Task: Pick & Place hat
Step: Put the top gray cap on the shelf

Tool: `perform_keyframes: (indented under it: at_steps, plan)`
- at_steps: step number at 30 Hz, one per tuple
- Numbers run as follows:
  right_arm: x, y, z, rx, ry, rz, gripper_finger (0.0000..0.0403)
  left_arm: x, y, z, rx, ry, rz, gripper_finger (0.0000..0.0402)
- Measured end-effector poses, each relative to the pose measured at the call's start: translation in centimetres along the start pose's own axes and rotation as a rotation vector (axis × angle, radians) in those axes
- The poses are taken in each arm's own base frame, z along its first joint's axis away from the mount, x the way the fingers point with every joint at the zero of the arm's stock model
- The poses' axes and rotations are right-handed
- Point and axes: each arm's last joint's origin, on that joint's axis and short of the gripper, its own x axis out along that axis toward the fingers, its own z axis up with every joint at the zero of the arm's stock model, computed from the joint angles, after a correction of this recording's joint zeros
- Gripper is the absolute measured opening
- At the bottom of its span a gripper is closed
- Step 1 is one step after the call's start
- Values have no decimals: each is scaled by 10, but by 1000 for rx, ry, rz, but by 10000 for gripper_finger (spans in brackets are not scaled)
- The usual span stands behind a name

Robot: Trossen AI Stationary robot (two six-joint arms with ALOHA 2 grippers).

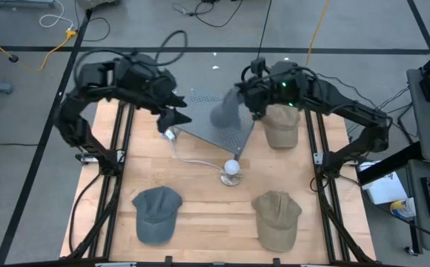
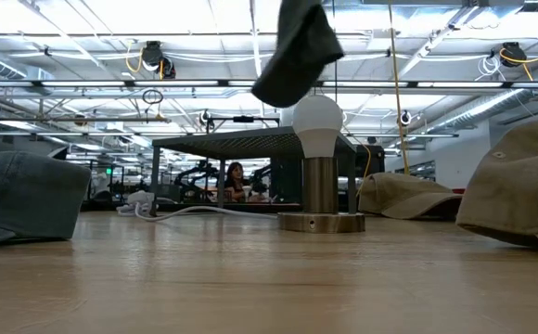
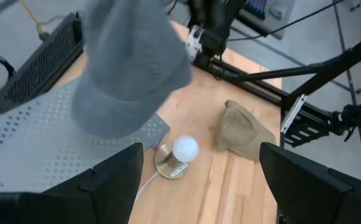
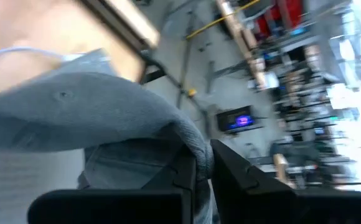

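Observation:
A grey hat (image 1: 226,111) hangs in the air from my right gripper (image 1: 250,90), above the grey perforated plate (image 1: 215,132). In the low view the grey hat (image 2: 297,46) dangles over a white bulb on a metal stand (image 2: 317,121). My left gripper (image 1: 173,119) is open and waits over the plate's left edge, apart from the hat; its wrist view shows the grey hat (image 3: 131,68) ahead of it. A blue-grey hat (image 1: 156,213) and a tan hat (image 1: 278,219) lie near the front edge, and another tan hat (image 1: 282,126) lies at the right. My right gripper pinches the grey hat between its two fingers at a bunched edge of the cloth (image 4: 196,152), beside the crown (image 4: 75,118). The hat is lifted clear of the table and hangs slack below and to the left of the fingers.
The bulb stand (image 1: 231,173) sits mid-table with a white cable (image 1: 189,157) running to the plate's left corner. Black frame rails (image 1: 115,148) run along both sides of the wooden table (image 1: 200,189). Bare wood lies between the front hats.

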Motion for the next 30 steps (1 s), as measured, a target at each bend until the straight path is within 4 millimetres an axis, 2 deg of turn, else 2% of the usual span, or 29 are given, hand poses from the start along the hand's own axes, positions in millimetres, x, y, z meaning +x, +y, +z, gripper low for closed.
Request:
perform_keyframes:
  at_steps: [6,14,22,30]
  plan:
    - [37,-13,1,-40,-50,-166,19,-26,-2,-5,43,-55,-14,326]
    - [92,-10,3,-60,-96,-300,19,-42,-3,-9,71,-87,-22,322]
    - [146,11,0,-65,-106,-339,19,-43,-3,-9,83,-89,-22,303]
    - [178,34,-8,-16,-66,-276,19,-43,-3,-9,107,-90,-20,296]
